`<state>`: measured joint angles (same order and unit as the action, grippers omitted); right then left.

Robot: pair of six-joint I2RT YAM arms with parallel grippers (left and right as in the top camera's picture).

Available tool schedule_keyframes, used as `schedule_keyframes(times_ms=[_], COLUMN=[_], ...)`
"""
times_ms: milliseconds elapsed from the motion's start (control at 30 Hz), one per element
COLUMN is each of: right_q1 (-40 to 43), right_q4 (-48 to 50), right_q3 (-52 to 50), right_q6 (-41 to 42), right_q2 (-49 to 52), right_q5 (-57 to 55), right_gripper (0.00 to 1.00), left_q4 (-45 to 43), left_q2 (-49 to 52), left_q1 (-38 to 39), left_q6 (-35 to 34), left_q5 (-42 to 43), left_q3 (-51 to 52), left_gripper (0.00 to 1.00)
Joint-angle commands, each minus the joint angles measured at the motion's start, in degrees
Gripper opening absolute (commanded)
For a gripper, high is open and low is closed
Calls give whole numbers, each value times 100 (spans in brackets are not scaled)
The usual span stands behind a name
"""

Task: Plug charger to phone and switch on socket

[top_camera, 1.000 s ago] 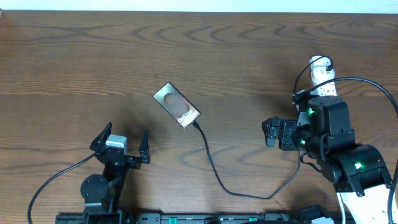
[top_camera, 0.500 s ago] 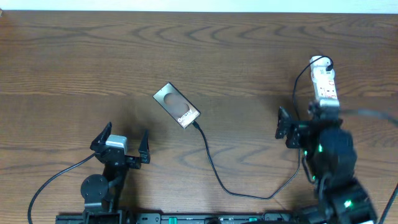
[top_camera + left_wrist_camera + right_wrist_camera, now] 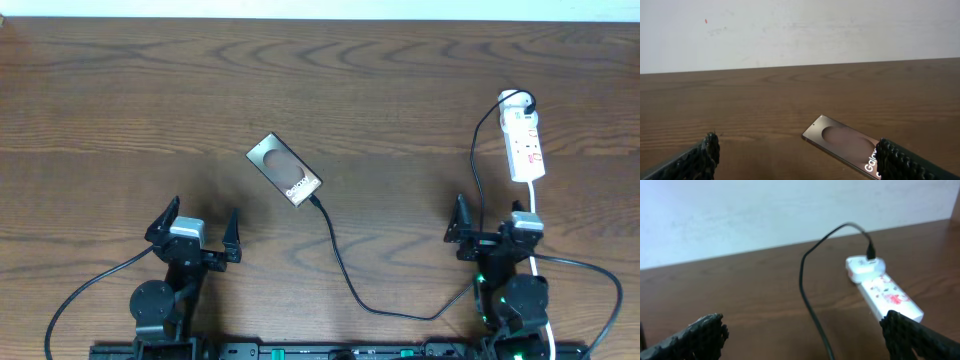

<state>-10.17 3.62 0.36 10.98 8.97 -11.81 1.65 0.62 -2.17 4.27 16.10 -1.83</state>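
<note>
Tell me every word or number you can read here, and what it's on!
"Galaxy": white letters on the phone.
Red marks on the white power strip: too blurred to read.
A second line of white writing on the phone: can't be read.

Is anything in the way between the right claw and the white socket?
Nothing visible blocks it. The open right gripper faces the socket across the table; only the charger, a thin black cable, and the power strip's white cord lie beside that path.
</note>
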Motion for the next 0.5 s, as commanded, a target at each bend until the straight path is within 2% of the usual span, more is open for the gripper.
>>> schedule_keyframes(times_ms=[0, 100, 233, 467], right_q1=[278, 415, 450, 452], right_q4=[-323, -756, -793, -789], right_q3=[-4, -4, -4, -4], right_q6=[-83, -162, -903, -938], right_q2=[-413, -767, -870, -870], right_q5=[326, 623, 1054, 1071], right_gripper=[99, 99, 99, 99], left_q4=[83, 83, 83, 83], left_q2=[-35, -35, -33, -35], left_q1=[-22, -22, -22, -22], left_q6=[-50, -50, -48, -48], left_q5=[-28, -26, -28, -28], left_q3=[160, 160, 160, 160], left_gripper=[98, 98, 98, 98])
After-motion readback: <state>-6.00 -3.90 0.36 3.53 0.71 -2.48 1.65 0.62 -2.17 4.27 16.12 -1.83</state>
